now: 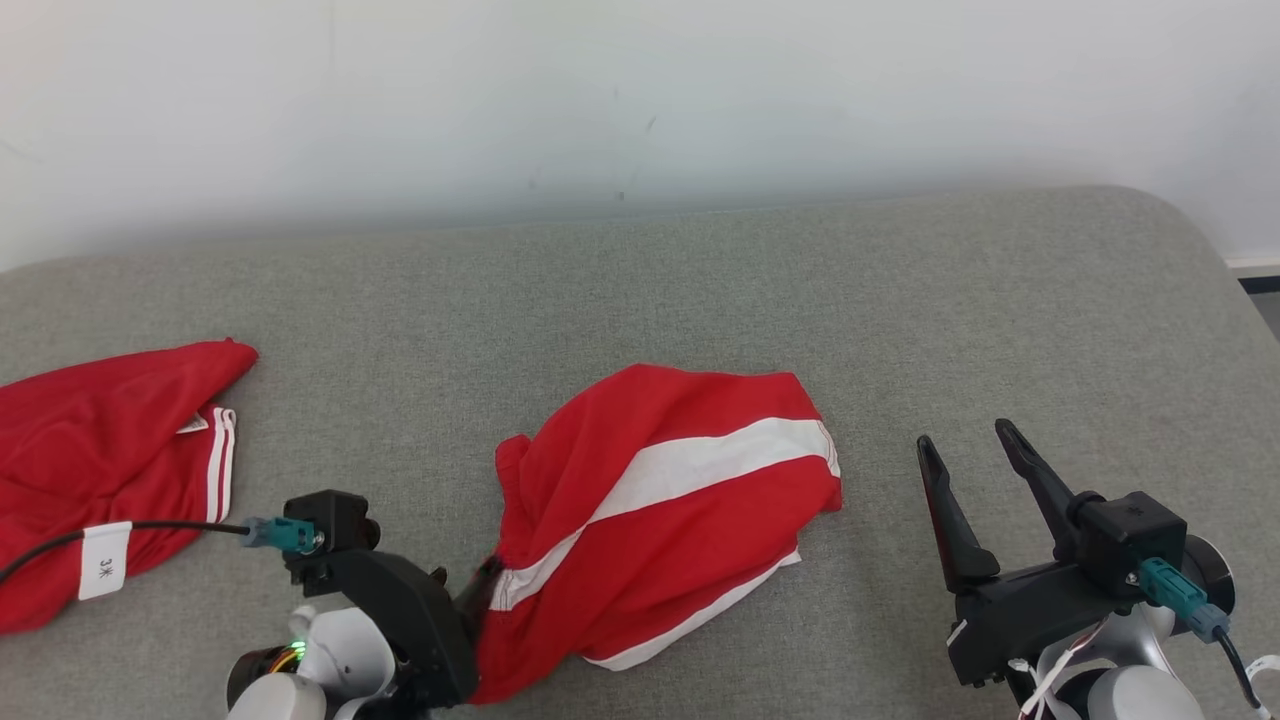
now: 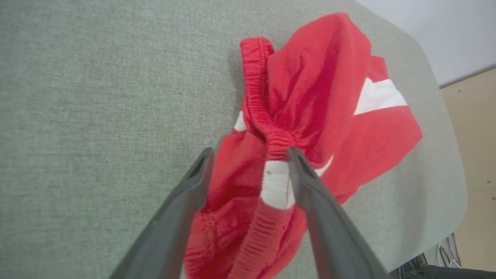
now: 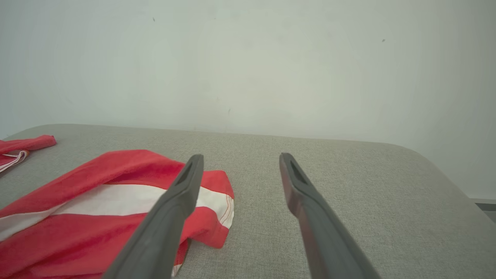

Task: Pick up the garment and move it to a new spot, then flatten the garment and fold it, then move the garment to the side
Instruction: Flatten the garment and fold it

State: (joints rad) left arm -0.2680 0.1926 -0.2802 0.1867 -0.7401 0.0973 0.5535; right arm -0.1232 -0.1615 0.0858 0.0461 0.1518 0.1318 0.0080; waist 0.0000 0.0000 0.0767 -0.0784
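Our left claw [image 2: 250,157] stood wide apart, its fingers [image 2: 310,201] straddling the bunched elastic waistband [image 2: 257,77] of the red shorts [image 1: 660,500] without pinching it. Our right claw [image 1: 965,437] gaped empty too, just right of them. The shorts, white-striped, lay crumpled mid-front on the grey surface [image 1: 700,280]; another red garment [image 1: 110,450] sat well apart, far left.

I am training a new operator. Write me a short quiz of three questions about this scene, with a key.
1. True or false: the left end effector is shut on the striped garment.
2. The right end effector holds: A nothing; B a hem; C a cable.
3. Fill in: the second red garment lies to the robot's ____ of the striped one.
Key: 1 false, its fingers stand open around the waistband; 2 A; 3 left.
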